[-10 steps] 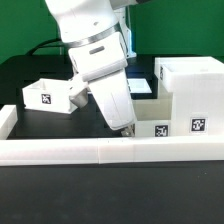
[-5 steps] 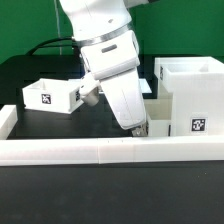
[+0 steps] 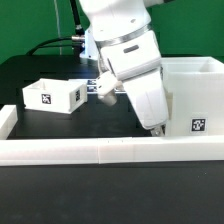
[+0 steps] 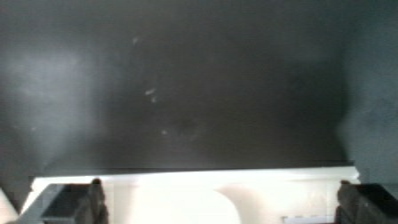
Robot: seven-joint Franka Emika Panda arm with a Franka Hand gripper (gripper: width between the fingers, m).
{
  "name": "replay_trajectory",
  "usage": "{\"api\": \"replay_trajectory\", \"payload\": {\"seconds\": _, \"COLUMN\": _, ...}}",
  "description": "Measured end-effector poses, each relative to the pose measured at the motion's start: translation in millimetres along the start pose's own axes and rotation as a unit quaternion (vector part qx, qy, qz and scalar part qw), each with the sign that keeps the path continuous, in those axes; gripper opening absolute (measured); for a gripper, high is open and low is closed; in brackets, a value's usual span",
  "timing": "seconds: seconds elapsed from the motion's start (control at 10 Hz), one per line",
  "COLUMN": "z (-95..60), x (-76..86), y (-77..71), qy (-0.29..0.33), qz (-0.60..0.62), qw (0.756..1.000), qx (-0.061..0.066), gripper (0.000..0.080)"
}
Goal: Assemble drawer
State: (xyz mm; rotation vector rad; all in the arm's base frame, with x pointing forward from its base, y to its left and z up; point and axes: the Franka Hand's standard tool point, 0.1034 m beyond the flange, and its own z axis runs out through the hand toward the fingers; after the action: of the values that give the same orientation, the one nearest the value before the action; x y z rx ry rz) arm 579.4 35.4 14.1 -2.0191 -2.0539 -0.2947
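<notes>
The tall white housing (image 3: 196,92) stands at the exterior view's right, with a tag on its front. One open-top tray (image 3: 52,95) with a tag sits at the left. The second tray is pushed into the housing. My gripper (image 3: 158,128) hangs low just in front of the housing's left side. In the wrist view my gripper (image 4: 217,202) is open wide, its dark fingers (image 4: 73,203) standing on either side of a white part (image 4: 214,195) on the black table. I cannot tell whether the fingers touch it.
A long low white rail (image 3: 90,150) runs across the front of the black table (image 3: 40,125), with a raised end at the left (image 3: 7,120). Cables hang at the back left.
My arm has swung toward the exterior view's right and has pushed the small tray into the housing. The left tray and the housing have not moved.
</notes>
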Motion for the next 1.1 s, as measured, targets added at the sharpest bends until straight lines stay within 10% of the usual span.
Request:
{"api": "replay_trajectory", "payload": {"seconds": 0.3, "z": -3.1, "x": -5.2, "y": 0.0, "qy": -0.002, "qz": -0.002, "qw": 1.000, "qx": 0.007, "gripper": 0.0649}}
{"api": "replay_trajectory", "payload": {"seconds": 0.7, "z": -23.5, "x": -63.0, "y": -8.7, "qy": -0.012, "qz": 0.013, "qw": 1.000, "qx": -0.009, "gripper": 0.0649}}
{"api": "replay_trajectory", "payload": {"seconds": 1.1, "z": -59.6, "x": -86.5, "y": -48.6, "qy": -0.035, "qz": 0.047, "qw": 0.998, "qx": -0.018, "gripper": 0.0649}}
